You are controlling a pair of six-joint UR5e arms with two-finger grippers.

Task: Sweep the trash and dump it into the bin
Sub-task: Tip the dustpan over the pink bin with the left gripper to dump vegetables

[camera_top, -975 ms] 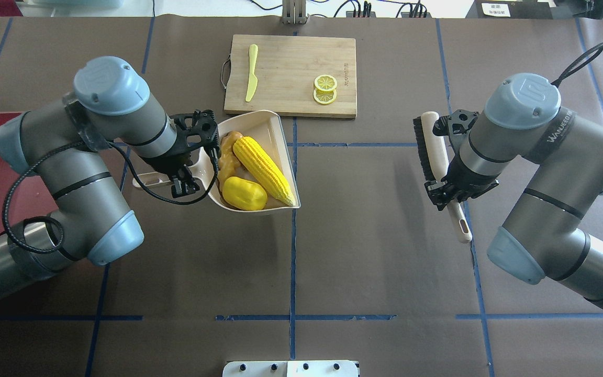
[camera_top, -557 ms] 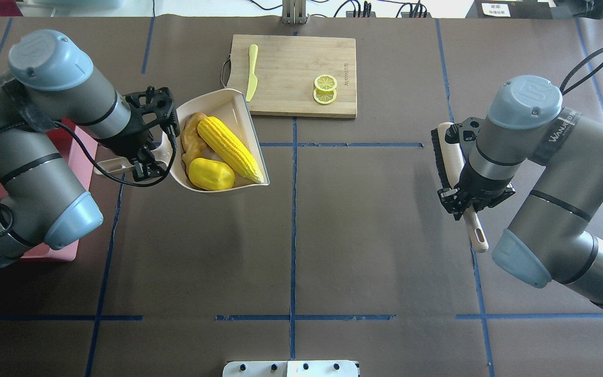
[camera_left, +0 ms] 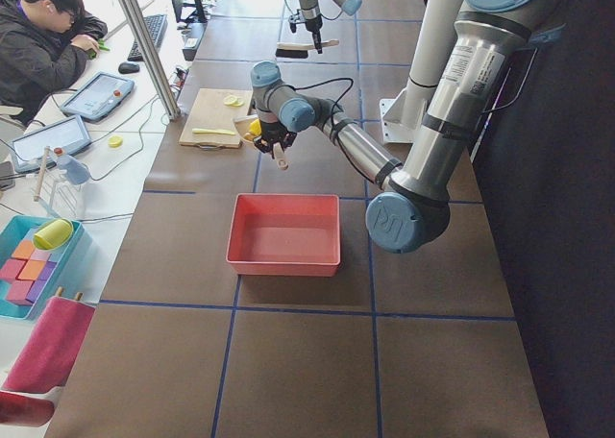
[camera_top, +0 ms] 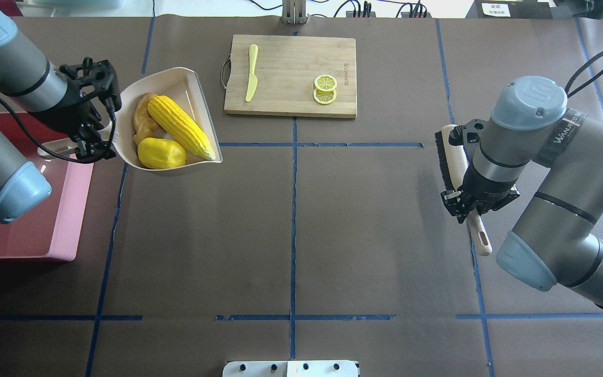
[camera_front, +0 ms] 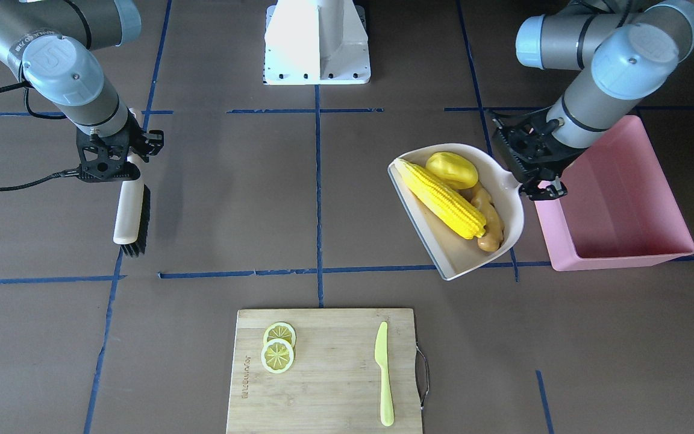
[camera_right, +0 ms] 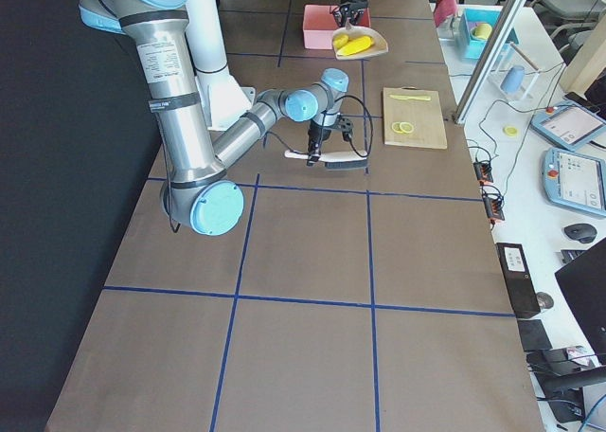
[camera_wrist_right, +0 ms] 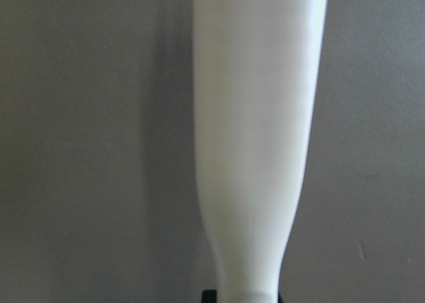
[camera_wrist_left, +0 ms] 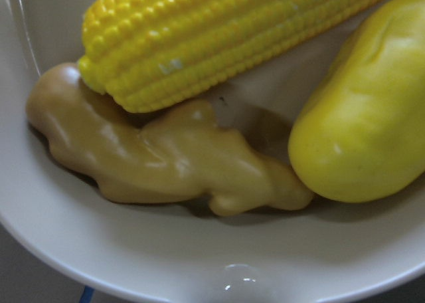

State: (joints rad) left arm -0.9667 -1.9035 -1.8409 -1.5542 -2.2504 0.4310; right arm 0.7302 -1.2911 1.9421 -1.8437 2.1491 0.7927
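My left gripper (camera_top: 91, 142) is shut on the handle of the off-white dustpan (camera_top: 189, 78) and holds it above the table, just beside the pink bin (camera_top: 66, 209). The pan holds the corn cob (camera_top: 181, 127), the rounded yellow lump (camera_top: 161, 153) and the tan ginger root (camera_top: 142, 121). All three fill the left wrist view, the corn cob (camera_wrist_left: 219, 37) above the ginger root (camera_wrist_left: 166, 157). In the front view the dustpan (camera_front: 443, 253) is left of the bin (camera_front: 618, 199), which looks empty. My right gripper (camera_top: 477, 201) is shut on the brush (camera_top: 450, 157), far to the right.
A wooden cutting board (camera_top: 291, 76) lies at the table's far middle with a yellow-green knife (camera_top: 252, 70) and lemon slices (camera_top: 325, 89). The brush handle (camera_wrist_right: 255, 130) fills the right wrist view. An operator sits beyond the table in the exterior left view.
My left arm has carried the loaded dustpan leftward and away from me, up to the bin's edge. My right arm has shifted slightly right with the brush.
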